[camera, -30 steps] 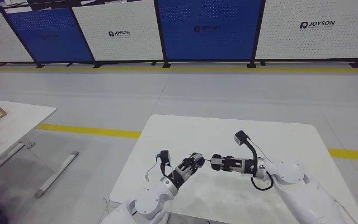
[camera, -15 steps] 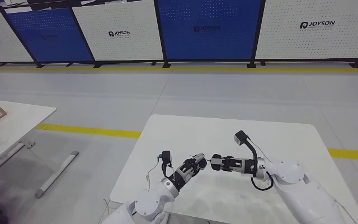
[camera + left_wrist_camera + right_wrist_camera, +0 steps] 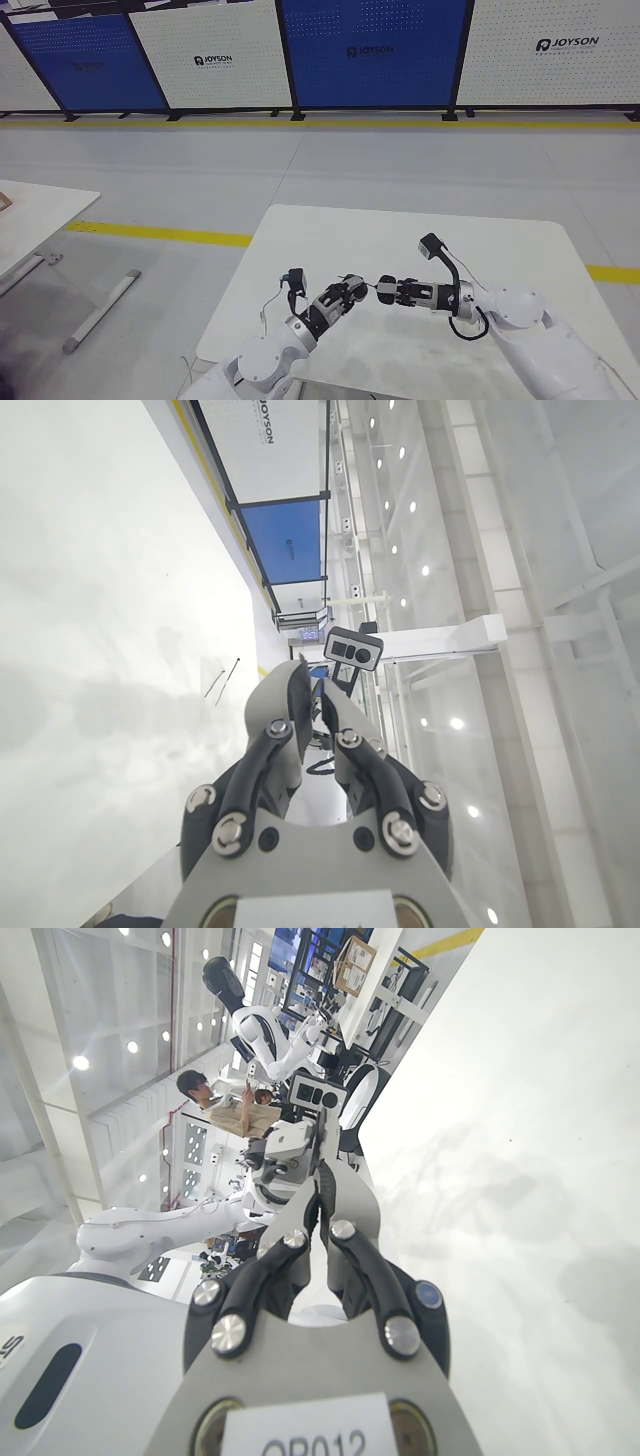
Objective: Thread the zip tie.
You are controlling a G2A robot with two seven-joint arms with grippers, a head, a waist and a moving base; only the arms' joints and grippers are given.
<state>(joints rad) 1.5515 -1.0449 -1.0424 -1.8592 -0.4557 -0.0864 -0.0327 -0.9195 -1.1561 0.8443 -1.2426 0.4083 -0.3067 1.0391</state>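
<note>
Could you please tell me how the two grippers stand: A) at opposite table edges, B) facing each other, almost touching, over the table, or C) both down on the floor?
B: the left gripper and the right gripper point at each other, nearly meeting above the white table.

Right gripper (image 3: 321,1173) jaws pressed together above white table (image 3: 510,1118).

The left arm (image 3: 318,318) dipped slightly, then rose back almost to where it was.
</note>
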